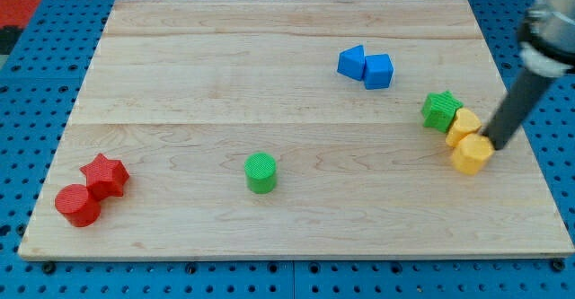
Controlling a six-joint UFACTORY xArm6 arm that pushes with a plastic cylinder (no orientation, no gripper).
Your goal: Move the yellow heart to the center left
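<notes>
Two yellow blocks sit close together at the view's right. The upper one (pixel 464 123) looks like the yellow heart, and the lower one (pixel 472 153) looks like a hexagon, though neither shape is sharp. A green star (pixel 440 110) touches the upper yellow block on its upper left. My dark rod comes down from the top right corner. My tip (pixel 496 145) rests just right of the two yellow blocks, at or very near their right sides.
The wooden board (pixel 180 83) lies on a blue pegboard. Two blue blocks (pixel 366 66) sit together at upper centre right. A green cylinder (pixel 260 172) stands at lower centre. A red star (pixel 105 174) and a red cylinder (pixel 78 206) sit at the lower left.
</notes>
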